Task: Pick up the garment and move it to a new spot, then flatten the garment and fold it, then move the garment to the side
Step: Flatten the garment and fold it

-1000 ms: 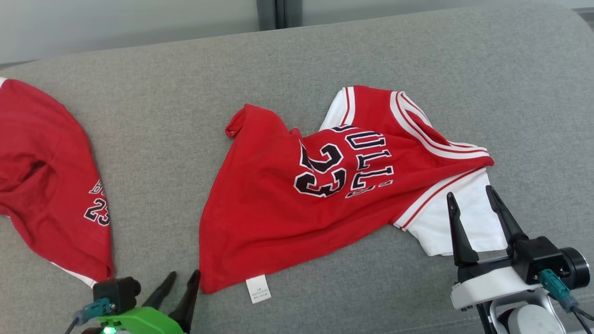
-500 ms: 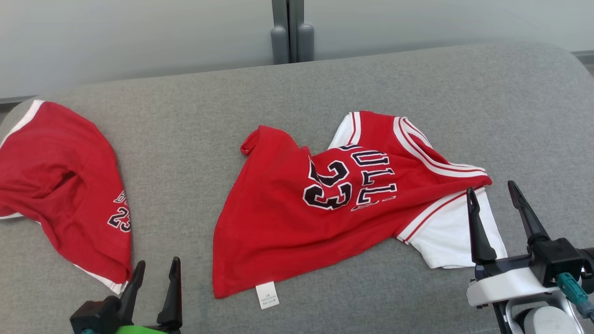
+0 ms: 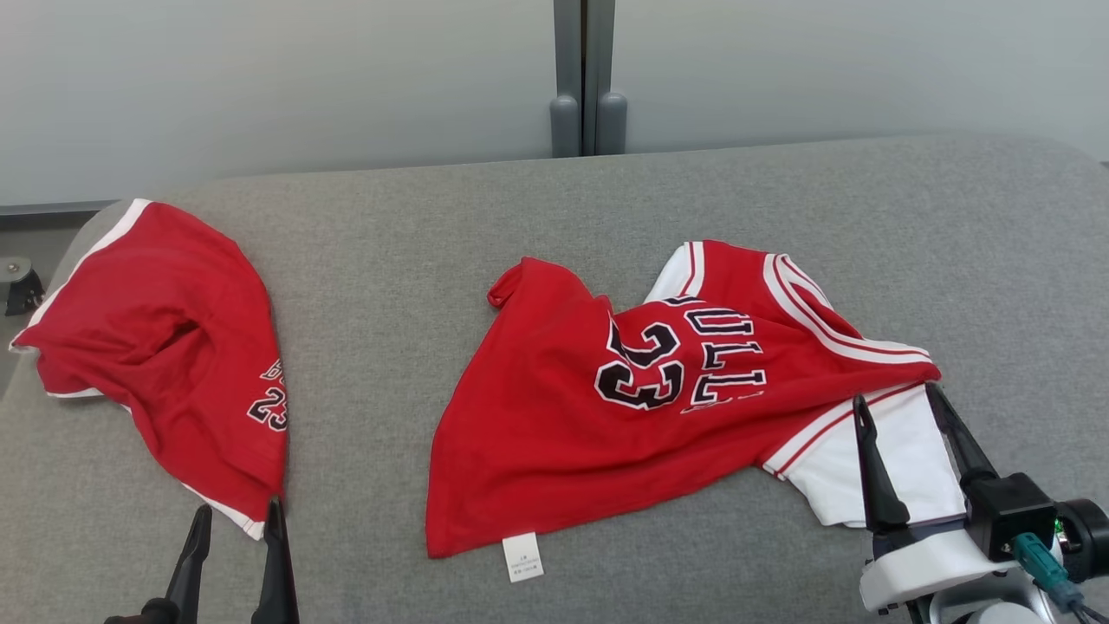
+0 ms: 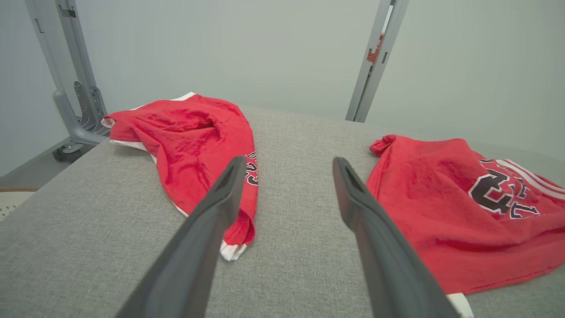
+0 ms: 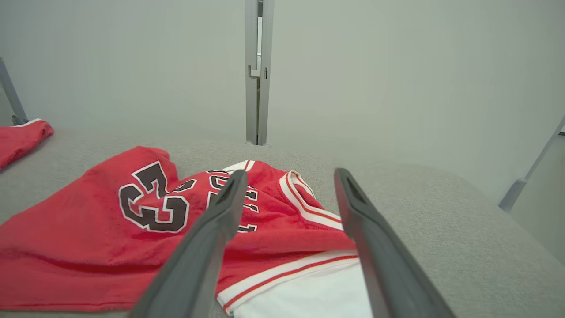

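Centrally, red jersey (image 3: 563,416), partly beneath right tool (image 3: 894,394), jaws apart, left tool (image 3: 241,506) apart too.

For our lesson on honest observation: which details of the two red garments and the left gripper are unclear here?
Print on the white label: too small, head view.
Word on the middle jersey: opening letter tucked under a fold, head view.
Lettering on the left garment: curls round its edge, head view.
Body of the left gripper: cut off by the bottom edge, head view.
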